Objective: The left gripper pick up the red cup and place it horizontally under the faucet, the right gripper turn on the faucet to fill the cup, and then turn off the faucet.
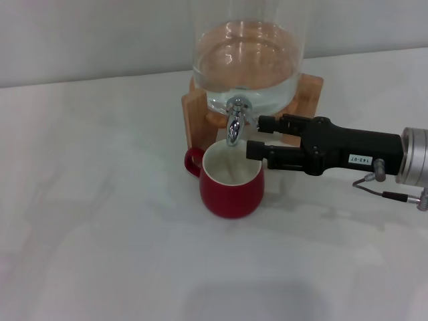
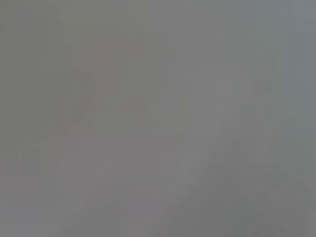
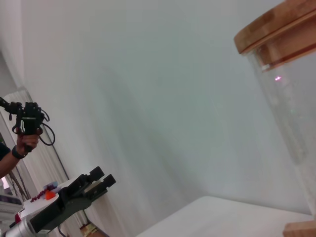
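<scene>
In the head view, the red cup [image 1: 232,179] stood upright on the white desk [image 1: 100,234], directly below the faucet [image 1: 234,124], its loop handle turned away from the right gripper. It sat there, judging by the task, so that water would fall straight into its cream interior; no stream showed, and whether any water lay in it could not be told. The faucet hung from the front of the glass dispenser [image 1: 247,60], which held water and rested on the wooden stand [image 1: 309,90] just behind the cup.

The right gripper [image 1: 256,137] reached in horizontally from the side of the faucet, its silver wrist far from the cup and its black fingers stretched level above the cup's rim. The jaws stood apart, one tip near the faucet body and the other just over the cup's edge, holding nothing. The pose suited working the lever, though whether a finger touched it could not be told.

The left wrist view showed only a grey blur with a faint reddish smear; nothing could be named in it.

In the right wrist view, the dispenser's glass wall and its wooden lid [image 3: 276,29] rose close by. Well away from the dispenser the left gripper [image 3: 101,177] hung in the air off the desk, apparently parked, jaws parted and empty.
</scene>
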You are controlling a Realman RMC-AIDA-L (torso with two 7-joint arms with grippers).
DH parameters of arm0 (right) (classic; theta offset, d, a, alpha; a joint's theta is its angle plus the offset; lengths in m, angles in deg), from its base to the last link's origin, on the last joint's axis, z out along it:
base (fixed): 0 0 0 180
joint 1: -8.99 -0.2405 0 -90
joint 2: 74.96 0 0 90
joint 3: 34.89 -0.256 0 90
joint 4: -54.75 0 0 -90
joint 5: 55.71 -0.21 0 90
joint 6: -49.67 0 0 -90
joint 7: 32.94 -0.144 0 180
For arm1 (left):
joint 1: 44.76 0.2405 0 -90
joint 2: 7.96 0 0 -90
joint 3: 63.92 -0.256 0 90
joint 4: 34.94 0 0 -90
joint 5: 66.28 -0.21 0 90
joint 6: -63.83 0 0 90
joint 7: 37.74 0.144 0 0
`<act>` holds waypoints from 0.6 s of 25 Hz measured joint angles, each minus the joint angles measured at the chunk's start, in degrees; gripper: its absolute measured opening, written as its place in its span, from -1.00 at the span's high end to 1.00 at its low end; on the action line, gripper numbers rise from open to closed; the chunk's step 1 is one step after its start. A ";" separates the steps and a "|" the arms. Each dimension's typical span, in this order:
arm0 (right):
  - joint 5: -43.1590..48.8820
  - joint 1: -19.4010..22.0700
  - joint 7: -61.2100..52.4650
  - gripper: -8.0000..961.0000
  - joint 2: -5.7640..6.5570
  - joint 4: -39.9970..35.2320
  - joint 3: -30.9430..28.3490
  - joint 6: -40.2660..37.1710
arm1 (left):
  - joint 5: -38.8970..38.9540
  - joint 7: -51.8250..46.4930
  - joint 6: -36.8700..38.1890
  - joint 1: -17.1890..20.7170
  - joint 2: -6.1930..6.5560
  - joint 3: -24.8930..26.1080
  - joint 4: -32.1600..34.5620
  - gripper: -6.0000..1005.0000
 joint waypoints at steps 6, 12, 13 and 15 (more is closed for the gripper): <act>-0.64 0.36 0.00 -0.66 0.00 0.00 -0.35 0.28 | -0.01 0.00 0.02 0.09 0.00 0.00 0.00 -0.67; -0.28 1.98 -0.05 -0.66 0.28 -0.02 -4.23 0.54 | -0.02 -0.11 0.09 0.53 0.00 0.00 0.00 -0.67; -0.25 2.69 -0.20 -0.66 0.43 -0.31 -5.33 1.33 | -0.02 -0.14 0.09 0.61 0.02 0.00 0.00 -0.67; -0.15 3.82 -0.33 -0.66 0.61 -0.64 -7.40 3.79 | -0.02 -0.25 0.31 0.67 0.12 0.00 0.13 -0.66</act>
